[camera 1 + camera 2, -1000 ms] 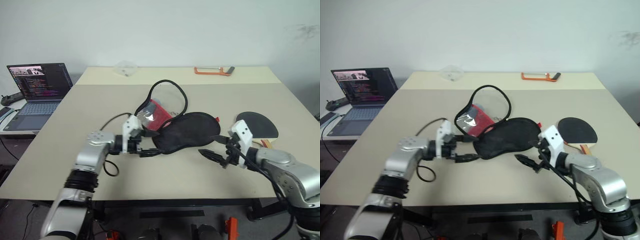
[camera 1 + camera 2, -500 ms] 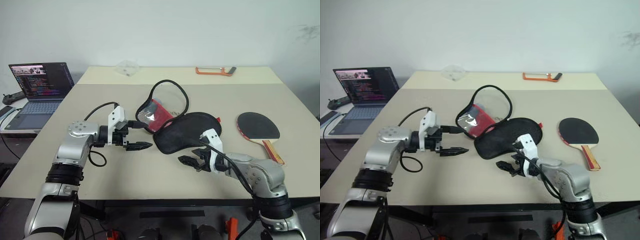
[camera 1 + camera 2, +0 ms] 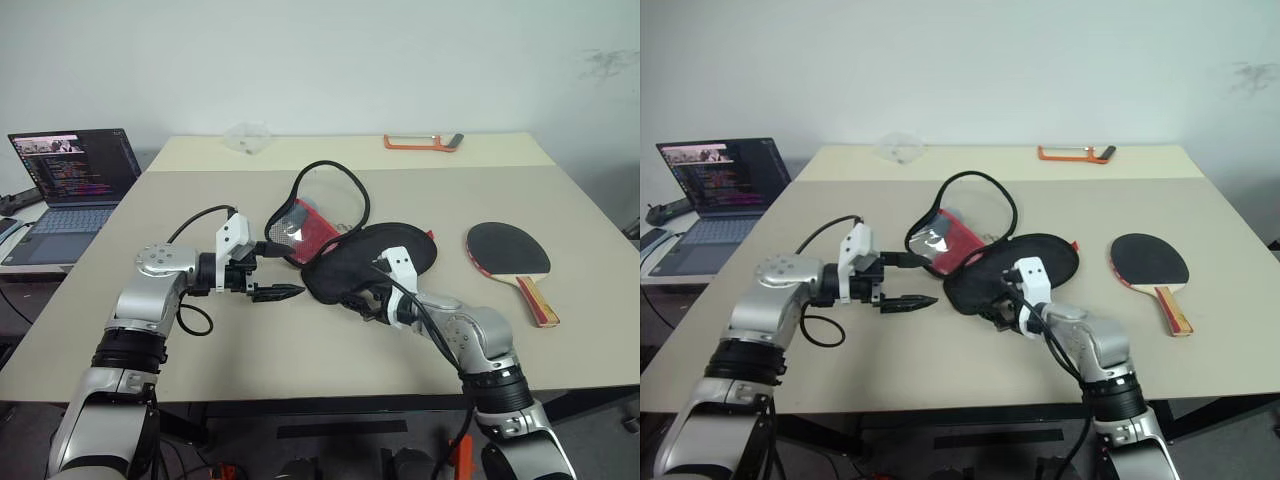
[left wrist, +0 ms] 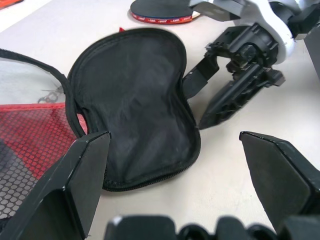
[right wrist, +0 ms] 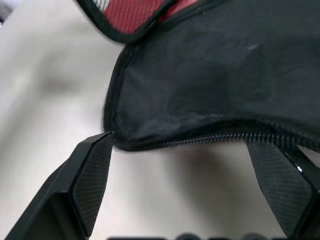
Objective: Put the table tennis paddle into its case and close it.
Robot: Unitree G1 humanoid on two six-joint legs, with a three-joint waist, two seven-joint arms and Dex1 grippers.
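While both end effectors are gaping wide and empty at the case (image 3: 350, 255), the right end effector (image 3: 362, 301) is risking shoving its near flap, with the table tennis paddle (image 3: 508, 250) lying apart, far right.

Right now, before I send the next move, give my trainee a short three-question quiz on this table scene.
1. True or false: the black-faced table tennis paddle with a red edge and wooden handle already lies inside the open black fabric zip case with a red mesh part.
2. Which gripper is at the case's near edge? A) left gripper B) right gripper
3. Fill in: the fingers of both grippers stand ____.

Key:
1. False. It lies on the beige table, apart from the case on the robot's right.
2. B. The left one hovers just beside the case, on the robot's left.
3. Open.
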